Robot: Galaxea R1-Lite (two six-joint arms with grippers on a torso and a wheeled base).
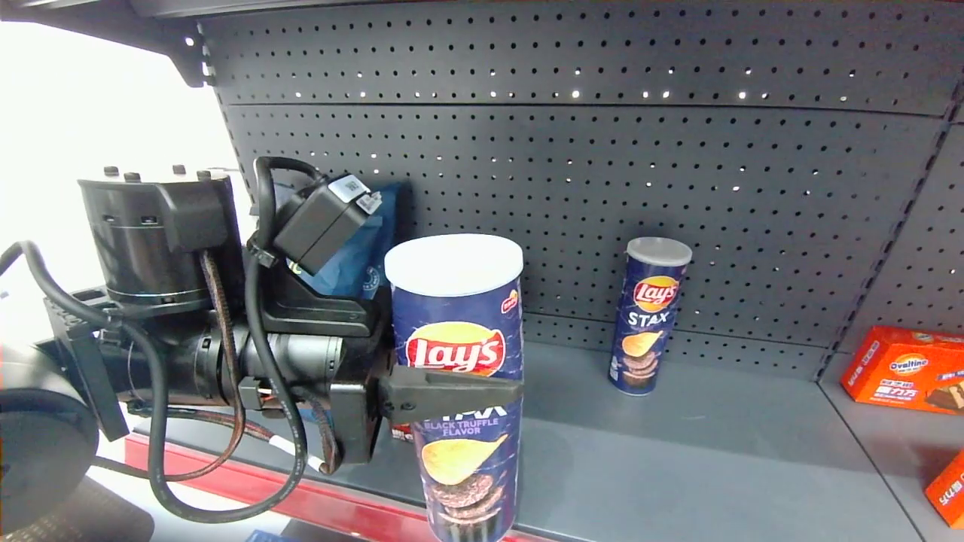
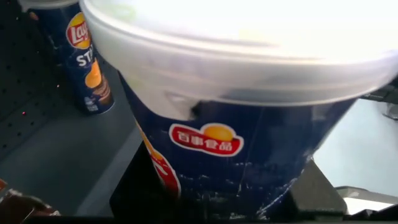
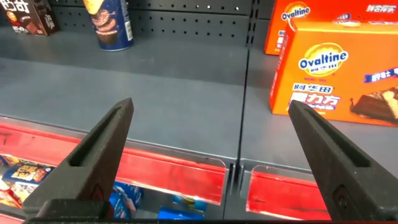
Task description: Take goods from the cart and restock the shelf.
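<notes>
My left gripper (image 1: 452, 395) is shut on a tall dark-blue chips can (image 1: 461, 376) with a white lid, held upright above the front edge of the grey shelf (image 1: 678, 452). The same chips can (image 2: 236, 124) looms close in the left wrist view, lid toward the camera. A second, matching chips can (image 1: 648, 316) stands on the shelf near the pegboard back wall, and that standing can (image 2: 87, 62) is seen past the held one. My right gripper (image 3: 217, 162) is open with nothing between its fingers, in front of the shelf's red front rail (image 3: 174, 171).
Orange snack boxes (image 1: 904, 369) sit on the adjoining shelf section to the right; an orange box (image 3: 336, 68) is near the right gripper. A blue bag (image 1: 354, 256) leans at the back left behind the arm. Bare shelf lies between the two cans.
</notes>
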